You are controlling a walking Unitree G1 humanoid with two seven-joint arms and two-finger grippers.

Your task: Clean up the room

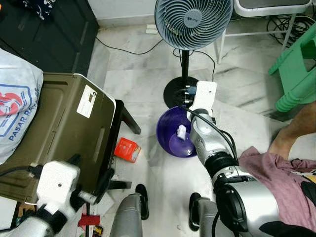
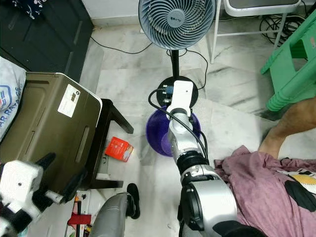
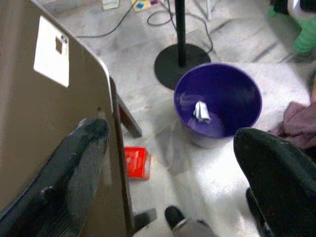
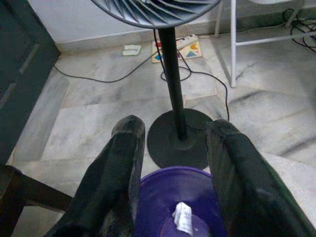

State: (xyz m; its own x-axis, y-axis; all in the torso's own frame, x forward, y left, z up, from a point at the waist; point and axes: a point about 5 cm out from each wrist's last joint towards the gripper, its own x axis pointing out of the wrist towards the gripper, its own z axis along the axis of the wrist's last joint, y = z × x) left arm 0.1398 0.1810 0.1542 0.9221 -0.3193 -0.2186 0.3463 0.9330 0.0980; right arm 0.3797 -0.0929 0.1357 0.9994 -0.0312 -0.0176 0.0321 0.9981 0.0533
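The right gripper (image 4: 170,173) is hanging above the purple bin (image 1: 168,129), which is standing on the marble floor (image 1: 143,74) just in front of the base of the standing fan (image 1: 192,19). Its 2 black fingers (image 4: 116,173) are spread apart and are grasping nothing. Inside the bin, 1 piece of crumpled white paper (image 4: 182,217) is lying on the bottom, directly under the gripper. I judge from this that 1 piece of rubbish is already in the bin.

The left gripper (image 3: 168,168) is moving on the robot's left side, beside the olive-brown box (image 1: 64,128) that is sitting on a dark stool (image 1: 121,121). Its fingers (image 3: 69,173) are also released, with nothing between them.

More work is probably left. A small red packet (image 1: 127,149) is lying on the floor between the stool and the bin, apart from both. A pink cloth (image 1: 281,177) is lying on the floor at the robot's right, and part of a person's leg (image 1: 296,128) is resting there beside it. A printed white bag (image 1: 15,108) is lying on top of the box on the far left, and a green plastic stool (image 1: 296,69) is standing at the right. The red packet looks like the nearest thing to pick up, so I think the task is only partly finished.
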